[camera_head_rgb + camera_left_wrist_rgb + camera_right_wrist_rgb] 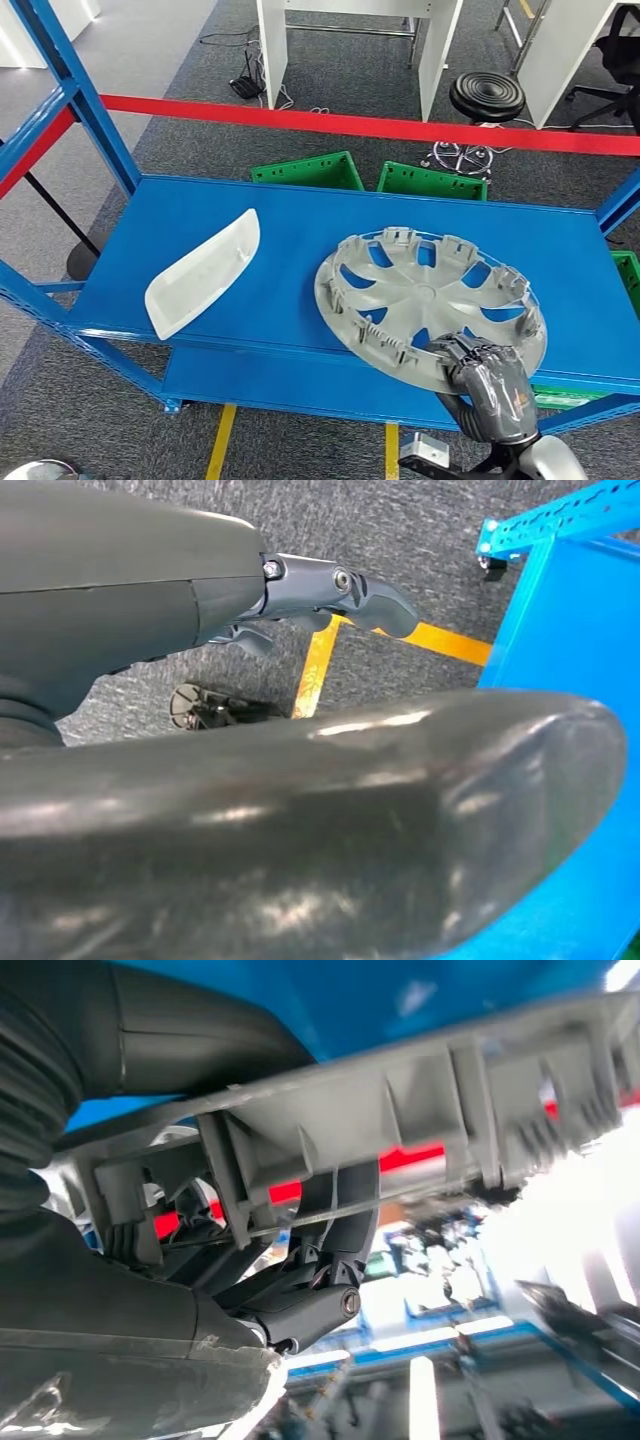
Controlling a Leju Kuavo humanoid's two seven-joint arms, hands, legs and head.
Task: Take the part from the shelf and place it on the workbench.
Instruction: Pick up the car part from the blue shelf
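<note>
Grey wheel cover [430,300]: held tilted above blue shelf [302,250], right side, near rim gripped by right hand [483,372]; white curved part [202,272]: left, well apart; left hand [332,590]: fingers apart, holding nothing

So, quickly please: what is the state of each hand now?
Left hand: holds nothing; open.
Right hand: grips the near rim of the wheel cover.

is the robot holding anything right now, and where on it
Yes: the right hand grips the grey wheel cover at its near rim, the edge overhanging the front of the blue shelf. The left hand holds nothing.
</note>
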